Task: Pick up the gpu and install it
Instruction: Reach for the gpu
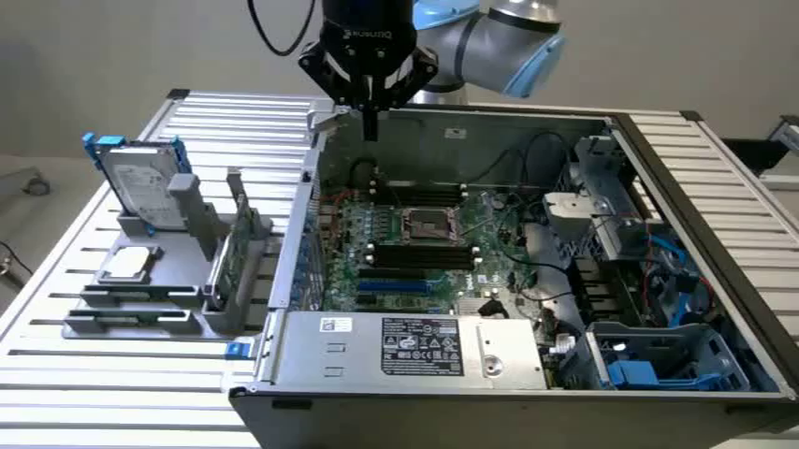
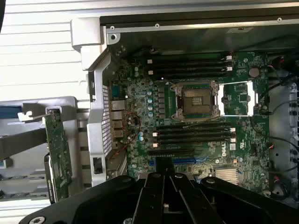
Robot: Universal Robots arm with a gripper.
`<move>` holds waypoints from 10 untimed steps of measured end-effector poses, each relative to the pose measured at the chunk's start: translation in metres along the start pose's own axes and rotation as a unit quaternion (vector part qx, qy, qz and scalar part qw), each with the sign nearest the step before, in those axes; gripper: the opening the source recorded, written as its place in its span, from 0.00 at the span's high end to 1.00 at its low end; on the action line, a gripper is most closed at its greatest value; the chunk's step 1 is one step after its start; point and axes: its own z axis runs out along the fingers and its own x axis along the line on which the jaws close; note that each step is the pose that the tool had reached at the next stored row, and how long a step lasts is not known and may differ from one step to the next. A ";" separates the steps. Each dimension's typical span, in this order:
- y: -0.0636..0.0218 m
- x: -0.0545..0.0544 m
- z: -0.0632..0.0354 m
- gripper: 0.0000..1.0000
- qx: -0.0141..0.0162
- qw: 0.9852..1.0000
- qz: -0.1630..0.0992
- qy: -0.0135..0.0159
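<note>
The gpu (image 1: 245,239) stands on edge in the grey rack (image 1: 138,313) on the exterior view's left, just outside the open computer case (image 1: 699,234). Its green board (image 2: 58,156) also shows in the wrist view, beside the case wall. My gripper (image 1: 370,129) hangs above the inside of the case, over the motherboard, apart from the gpu. Its black fingers (image 2: 156,186) are pressed together, shut on nothing. Below them lies the motherboard (image 2: 196,135) with its bare CPU socket (image 2: 195,100) and the expansion slots (image 1: 399,282).
In the same rack stands a silver hard drive with blue rails (image 1: 141,182), and a small flat silver drive (image 1: 131,264) lies lower down. A power supply (image 1: 425,348) fills the case's front, with cables and drive bays (image 1: 624,271) on the exterior view's right. The table (image 1: 112,393) is slatted metal.
</note>
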 end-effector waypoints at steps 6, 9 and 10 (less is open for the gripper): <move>0.0000 0.000 0.0000 0.89 0.000 1.000 0.000 0.000; 0.0000 0.000 0.0000 0.89 0.000 1.000 0.000 0.000; 0.0000 0.000 0.0000 0.89 0.000 1.000 0.000 0.000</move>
